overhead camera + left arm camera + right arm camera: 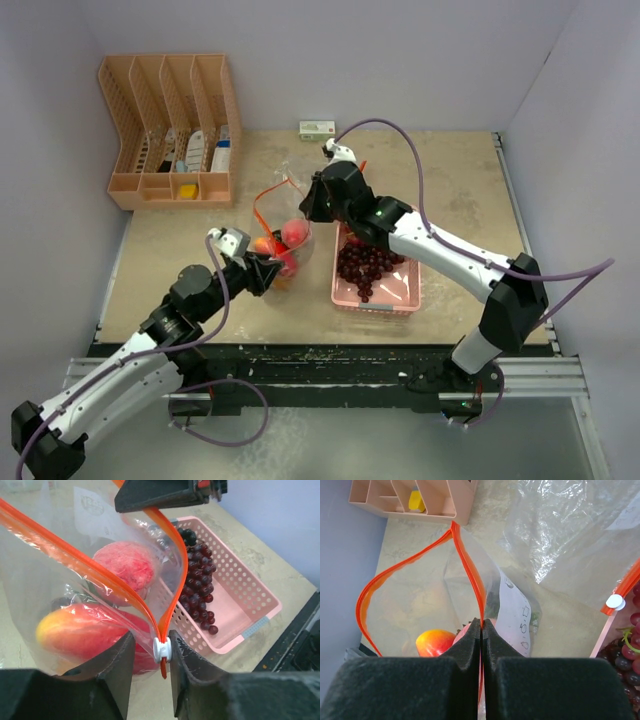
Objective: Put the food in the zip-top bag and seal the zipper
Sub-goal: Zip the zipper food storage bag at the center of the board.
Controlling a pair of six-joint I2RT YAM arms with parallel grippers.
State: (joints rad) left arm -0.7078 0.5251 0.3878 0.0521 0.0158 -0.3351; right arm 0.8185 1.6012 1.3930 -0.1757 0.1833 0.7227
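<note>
So the left end effector (151,641) is partly spread, and the white slider (162,650) of the zip-top bag (55,585) sits right in the gap between its fingers. It's up against the finger on the right of the left wrist view. There's slack and bag film on the other side, so it doesn't look clamped.

The right end effector (481,625) is pressed fully together, pinching the orange zipper (470,575) strip partway along one lip of the bag's mouth. In the right wrist view the other lip bows away to the left, so the mouth gapes wide open.

Inside the bag there's a fuzzy pink peach (127,565) and, lower left of it, a red-and-yellow fruit (82,630). Something dark sits behind them, can't make out what. Both fruits lie just past the left fingers, above and to the left of them in that wrist view, and under the right end effector in the top view.

The grapes (368,265) aren't bagged. They're piled in the pink tray (385,305), which stands just beside the bag at centre right of the top view. A second clear bag (570,530) with its own white slider is crumpled in the upper right of the right wrist view.

A desk organizer (170,130) stands at the upper left of the bench (450,180), and there's a small box (317,128) at the top middle.
</note>
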